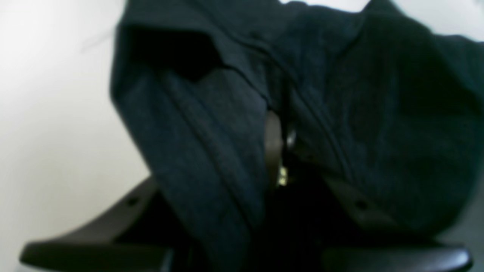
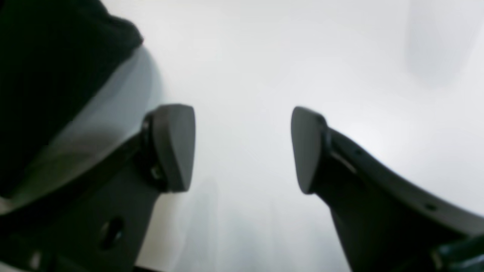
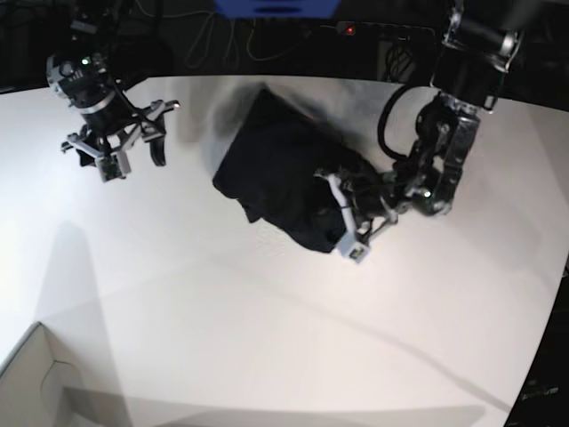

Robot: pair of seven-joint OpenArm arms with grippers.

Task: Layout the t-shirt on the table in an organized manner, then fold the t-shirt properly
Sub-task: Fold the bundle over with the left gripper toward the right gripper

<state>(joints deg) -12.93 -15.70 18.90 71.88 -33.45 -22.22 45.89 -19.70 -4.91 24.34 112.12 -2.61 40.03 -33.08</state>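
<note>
Soft black folds of the t-shirt filled my left wrist view, thin knit draped over both dark fingers of my left gripper, which had closed on the cloth. From the base view the garment lay bunched in a dark, rumpled heap at upper centre of the smooth white table. My right gripper hung at upper left, its matte, rounded pads spread wide apart and holding nothing, black fabric at that frame's edge.
</note>
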